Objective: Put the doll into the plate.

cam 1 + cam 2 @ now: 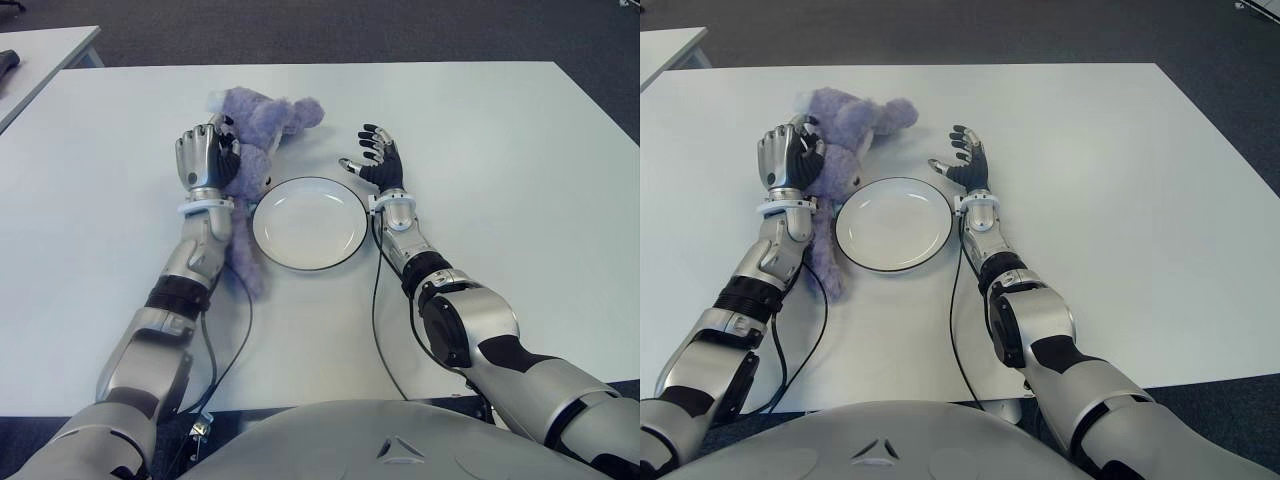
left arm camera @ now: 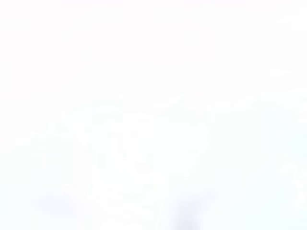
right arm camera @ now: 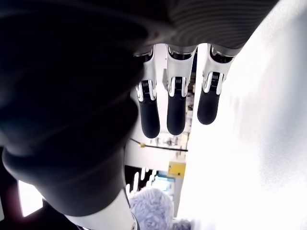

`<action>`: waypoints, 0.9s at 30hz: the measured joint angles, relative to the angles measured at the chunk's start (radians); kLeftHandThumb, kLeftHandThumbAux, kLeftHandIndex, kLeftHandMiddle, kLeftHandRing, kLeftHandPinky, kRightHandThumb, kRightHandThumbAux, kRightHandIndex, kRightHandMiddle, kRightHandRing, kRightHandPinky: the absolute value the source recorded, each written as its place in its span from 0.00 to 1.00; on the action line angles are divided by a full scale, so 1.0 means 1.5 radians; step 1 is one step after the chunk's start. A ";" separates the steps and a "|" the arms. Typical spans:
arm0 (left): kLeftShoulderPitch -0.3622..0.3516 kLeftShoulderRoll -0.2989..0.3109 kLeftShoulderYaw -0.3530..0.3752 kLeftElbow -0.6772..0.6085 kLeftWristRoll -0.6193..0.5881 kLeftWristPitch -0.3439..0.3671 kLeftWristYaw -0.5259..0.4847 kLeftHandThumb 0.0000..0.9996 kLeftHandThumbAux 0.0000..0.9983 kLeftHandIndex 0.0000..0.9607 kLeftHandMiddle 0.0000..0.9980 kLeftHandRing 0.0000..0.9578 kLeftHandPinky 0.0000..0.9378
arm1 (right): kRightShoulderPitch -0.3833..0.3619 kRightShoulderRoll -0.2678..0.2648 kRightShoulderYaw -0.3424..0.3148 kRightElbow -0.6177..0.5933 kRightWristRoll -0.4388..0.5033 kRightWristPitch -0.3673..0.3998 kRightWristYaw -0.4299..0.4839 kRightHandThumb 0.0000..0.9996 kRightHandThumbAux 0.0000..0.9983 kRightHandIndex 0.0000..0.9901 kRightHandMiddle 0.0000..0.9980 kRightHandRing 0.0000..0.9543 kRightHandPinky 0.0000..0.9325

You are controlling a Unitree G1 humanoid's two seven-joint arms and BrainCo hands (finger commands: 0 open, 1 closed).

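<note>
Left of frame centre, your left hand [image 1: 207, 155] has its fingers curled on the purple plush doll [image 1: 262, 122], which lies on the white table [image 1: 520, 170] touching the left rim of the empty white plate [image 1: 309, 223]. Your right hand [image 1: 376, 160] shows just upper right of the plate, fingers spread, holding nothing.

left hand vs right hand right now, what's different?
The left hand is curled on the doll, left of the plate; the right hand holds nothing. The left hand's fingers are bent onto the plush; the right hand's fingers are spread, just beyond the plate's far right rim. Both are over the table, flanking the plate.
</note>
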State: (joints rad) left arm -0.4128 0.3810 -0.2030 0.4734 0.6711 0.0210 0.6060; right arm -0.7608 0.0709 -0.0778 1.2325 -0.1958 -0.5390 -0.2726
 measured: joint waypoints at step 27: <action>0.101 0.037 0.000 -0.170 0.008 0.038 -0.119 0.32 0.30 0.00 0.04 0.20 0.35 | 0.000 0.000 0.003 0.000 0.000 -0.001 0.001 0.15 0.97 0.17 0.24 0.22 0.24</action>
State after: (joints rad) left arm -0.2613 0.4370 -0.2036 0.2181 0.6828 0.0786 0.4269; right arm -0.7611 0.0709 -0.0738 1.2318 -0.1958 -0.5400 -0.2705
